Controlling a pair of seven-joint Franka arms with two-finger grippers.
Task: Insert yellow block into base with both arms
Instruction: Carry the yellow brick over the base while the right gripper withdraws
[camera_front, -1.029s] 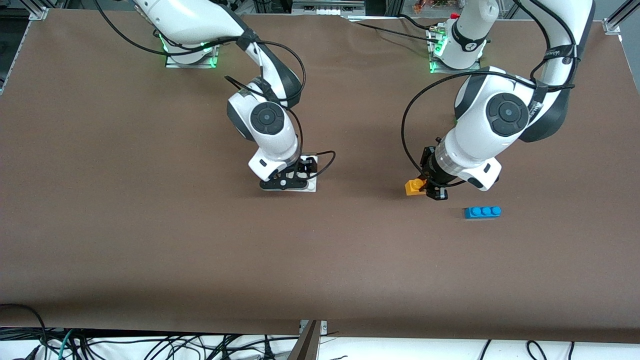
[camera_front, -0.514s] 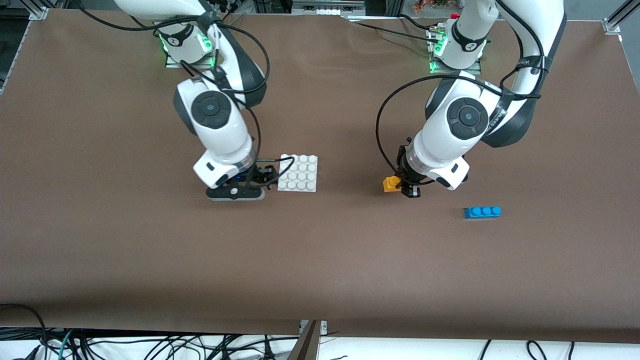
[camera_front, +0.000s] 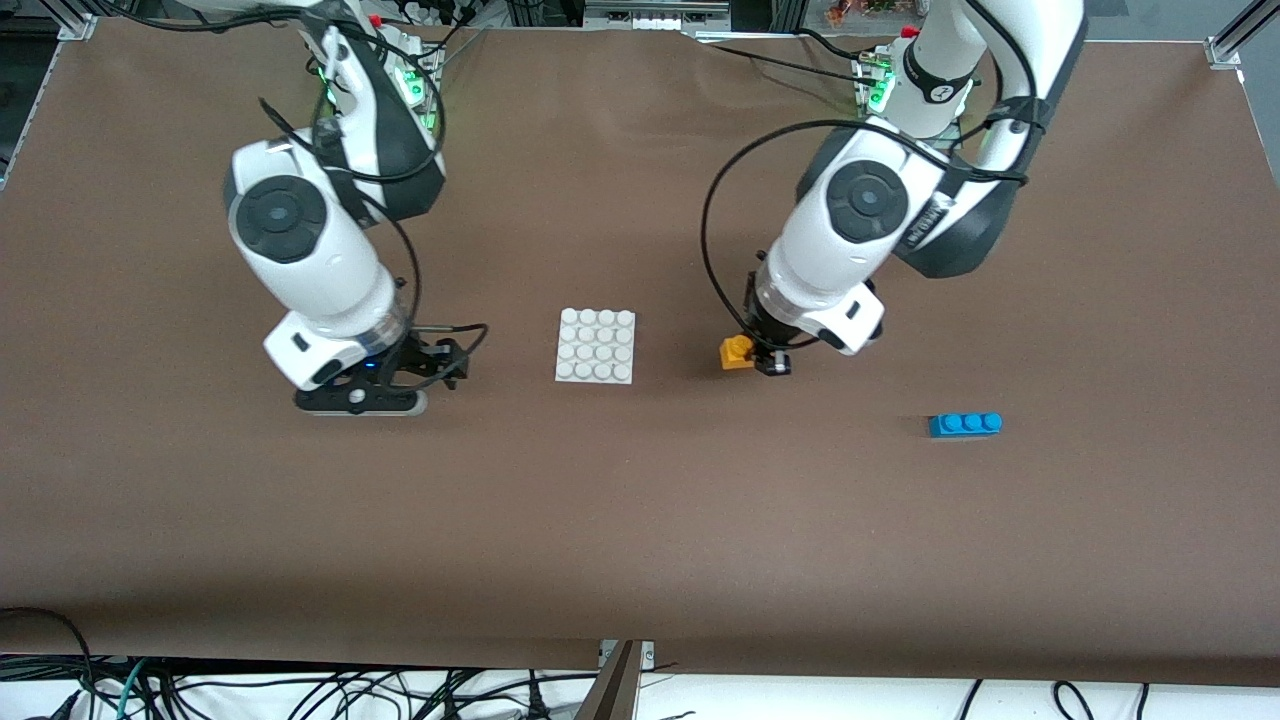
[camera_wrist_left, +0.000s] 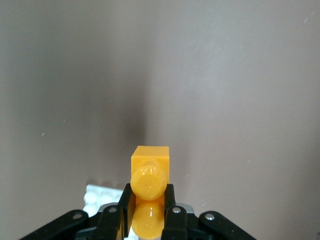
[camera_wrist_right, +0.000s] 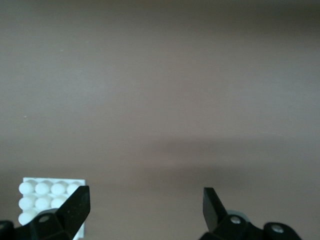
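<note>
Your left hand (camera_front: 757, 358) grips the yellow block (camera_front: 736, 353) mid-frame.
Your right hand (camera_front: 415, 372), fingers spread and empty, hangs beside the bare base (camera_front: 596, 345) on the surface (camera_front: 640, 520).

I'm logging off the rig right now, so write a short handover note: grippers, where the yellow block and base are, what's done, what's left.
Left gripper: shut on the yellow block, held over bare table between the base and the blue brick.
Right gripper: open, holding nothing, over the table beside the base toward the right arm's end.
Base: flat on the table, studs up, nothing on it, not held.
Done: block grasped.
Left: carry the block over the base and press it onto the studs; the right gripper is moving away from the base.
</note>
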